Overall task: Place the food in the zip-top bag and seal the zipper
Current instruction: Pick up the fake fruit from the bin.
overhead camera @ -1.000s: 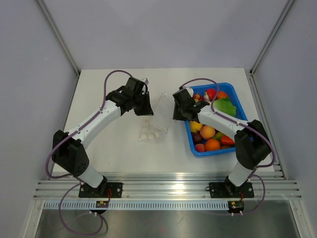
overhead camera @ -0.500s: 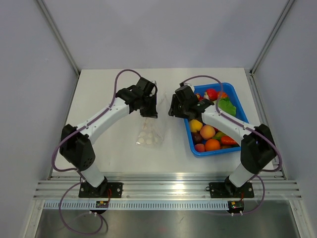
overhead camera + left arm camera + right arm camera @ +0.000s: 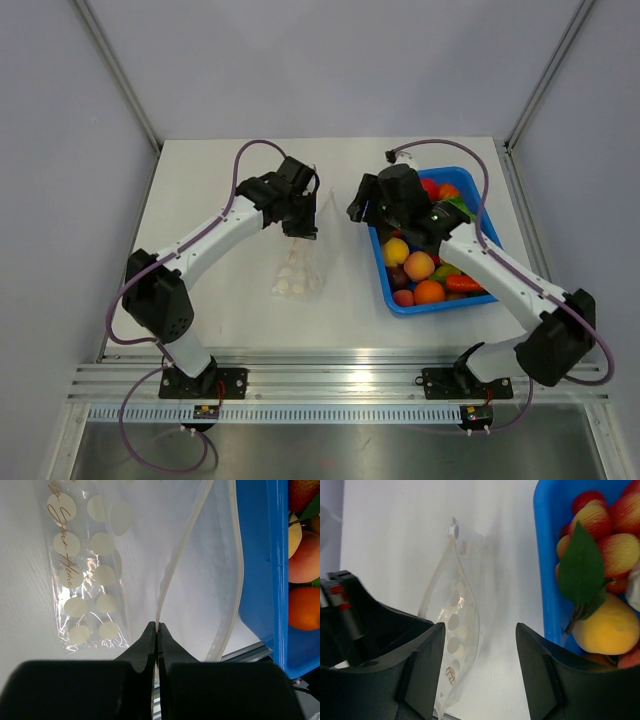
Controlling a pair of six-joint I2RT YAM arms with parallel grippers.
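The zip-top bag [image 3: 303, 268] is clear with white dots and lies between the arms. My left gripper [image 3: 304, 226] is shut on one lip of its mouth, on the zipper strip [image 3: 176, 565], and holds that lip up. The other lip [image 3: 236, 580] bows away, so the mouth gapes. The dotted body [image 3: 85, 580] rests on the table. My right gripper [image 3: 366, 212] is open and empty, hovering between the bag and the blue tray [image 3: 440, 308]. In the right wrist view the gripper [image 3: 480, 627] frames the open bag [image 3: 451, 615]. The food [image 3: 420, 268] lies in the tray.
The tray's blue wall [image 3: 255, 555] is close to the right of the bag's mouth. A yellow peach [image 3: 607, 626] and a green leaf [image 3: 580, 565] lie in the tray [image 3: 544, 555]. Aluminium rails [image 3: 330, 380] run along the near table edge.
My left gripper kept hold of the bag's lip and barely moved. My right arm swung its elbow out to the right and its gripper shifted up beside the tray's corner.
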